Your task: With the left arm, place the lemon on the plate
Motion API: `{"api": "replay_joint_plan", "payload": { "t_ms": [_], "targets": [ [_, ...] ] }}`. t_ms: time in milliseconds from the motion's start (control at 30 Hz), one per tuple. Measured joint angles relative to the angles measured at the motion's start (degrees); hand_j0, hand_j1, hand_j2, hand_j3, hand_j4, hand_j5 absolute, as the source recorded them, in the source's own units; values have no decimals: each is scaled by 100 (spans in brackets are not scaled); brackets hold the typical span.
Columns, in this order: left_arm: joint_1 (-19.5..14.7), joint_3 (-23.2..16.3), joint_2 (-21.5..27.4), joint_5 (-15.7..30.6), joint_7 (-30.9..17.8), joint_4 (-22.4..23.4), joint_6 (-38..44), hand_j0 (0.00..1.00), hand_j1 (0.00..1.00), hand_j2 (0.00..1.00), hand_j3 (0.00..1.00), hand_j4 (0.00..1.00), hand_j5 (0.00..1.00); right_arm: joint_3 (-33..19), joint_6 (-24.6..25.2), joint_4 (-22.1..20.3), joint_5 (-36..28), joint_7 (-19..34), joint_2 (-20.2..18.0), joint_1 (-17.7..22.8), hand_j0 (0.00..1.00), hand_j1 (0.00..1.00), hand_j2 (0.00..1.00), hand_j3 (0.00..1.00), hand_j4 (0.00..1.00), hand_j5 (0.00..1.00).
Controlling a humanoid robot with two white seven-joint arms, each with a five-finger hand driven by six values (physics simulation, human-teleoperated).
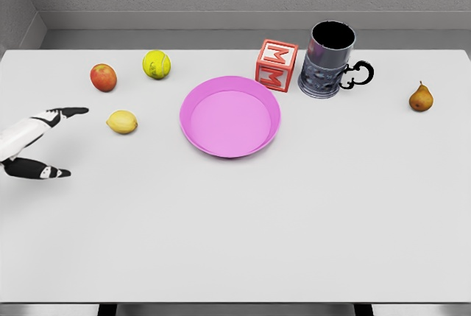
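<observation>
The lemon [122, 122] lies on the white counter [294, 213], left of the pink plate [230, 116] and apart from it. The left hand [37, 143] hovers just left of the lemon with fingers spread, seemingly holding nothing.

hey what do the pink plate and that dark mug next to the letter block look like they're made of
Plate: probably plastic, with a uniform matte pink surface and no glare. Mug: likely metal or glazed ceramic, dark and glossy with mottled reflections on its wall and a curly black handle. As simulator renders, both remain guesses.
</observation>
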Motion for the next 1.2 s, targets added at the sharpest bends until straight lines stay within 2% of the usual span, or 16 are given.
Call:
{"api": "replay_joint_plan", "payload": {
  "t_ms": [200,300,333,400,433,467,500,600,767,967,1200],
  "targets": [
    [9,22,-17,-5,0,-29,0,100,100,100,100,100,100,8,0,1,0,0,0,0,100,100,100,100,100,100],
    [-158,73,-80,-223,0,5,2,100,100,100,100,100,100,9,0,2,0,0,0,0,100,100,100,100,100,100],
    [-554,20,-36,-358,-4,113,-17,100,100,100,100,100,100,9,0,2,0,0,0,0,100,100,100,100,100,100],
    [-1643,-318,16,-692,1,538,12,100,100,100,100,100,100,10,0,0,1,0,0,0,100,100,100,100,100,100],
    [-1845,-534,-22,-896,4,766,19,100,100,100,100,100,100,9,0,2,0,0,0,0,100,100,100,100,100,100],
    [-2197,-797,-54,-1137,1,953,11,100,100,100,100,100,100,11,0,0,1,0,0,0,100,100,100,100,100,100],
    [-2346,-1041,-80,-1310,3,1152,15,100,100,100,100,100,100,9,0,2,0,0,0,0,100,100,100,100,100,100],
    [-2601,-1649,-103,-1658,0,1548,4,100,100,100,100,100,100,10,0,2,1,0,0,0,100,100,100,100,100,100],
    [-2953,-2231,-92,-2109,0,1766,2,100,100,100,100,100,100,9,0,2,1,0,0,0,100,100,100,100,100,100],
    [-3331,-2768,-121,-2481,0,1843,3,100,100,100,100,100,100,10,0,2,0,0,0,0,100,100,100,100,100,100],
    [-3366,-3193,-173,-2575,-1,1844,0,100,100,100,100,100,100,8,0,2,1,0,0,0,100,100,100,100,100,100]
  ]
}}
